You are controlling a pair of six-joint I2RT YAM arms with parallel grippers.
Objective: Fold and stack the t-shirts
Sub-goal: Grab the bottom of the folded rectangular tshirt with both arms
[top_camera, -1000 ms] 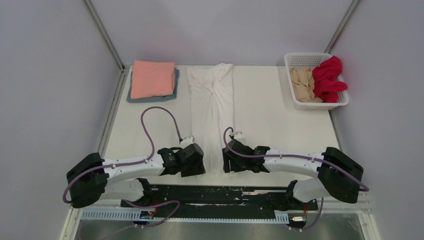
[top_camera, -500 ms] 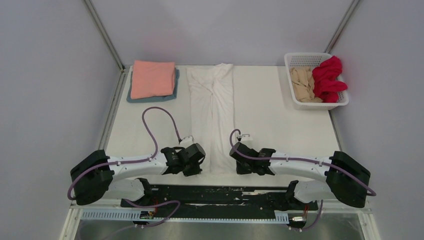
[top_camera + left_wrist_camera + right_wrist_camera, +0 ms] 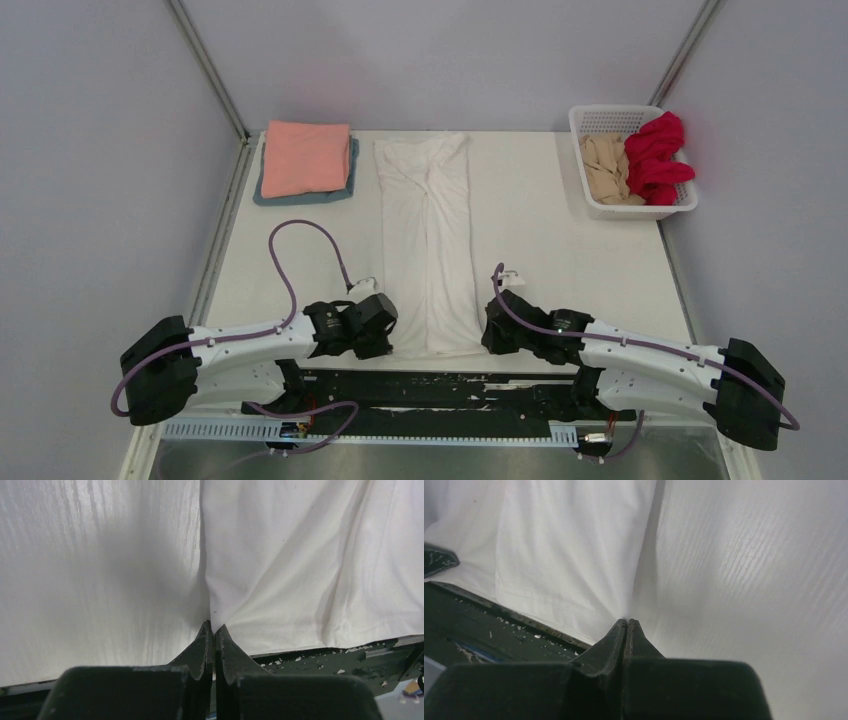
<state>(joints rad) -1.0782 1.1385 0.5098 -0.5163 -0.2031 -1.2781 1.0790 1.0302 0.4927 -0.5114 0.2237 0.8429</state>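
Pinching near hem corners of white tee (image 3: 428, 230) with left gripper (image 3: 213, 628) and right gripper (image 3: 626, 622), clenched tight on cloth, laid out long and flat.

The tabletop (image 3: 560, 260) is white and flat. A white t-shirt (image 3: 428, 240) lies down its middle as a long narrow strip, the near hem reaching the tabletop's near edge. At the far left corner a folded grey-blue t-shirt (image 3: 300, 199) rests on the surface, with a folded salmon pink t-shirt (image 3: 306, 158) stacked on it. A white lattice basket (image 3: 640, 210) stands at the far right edge.
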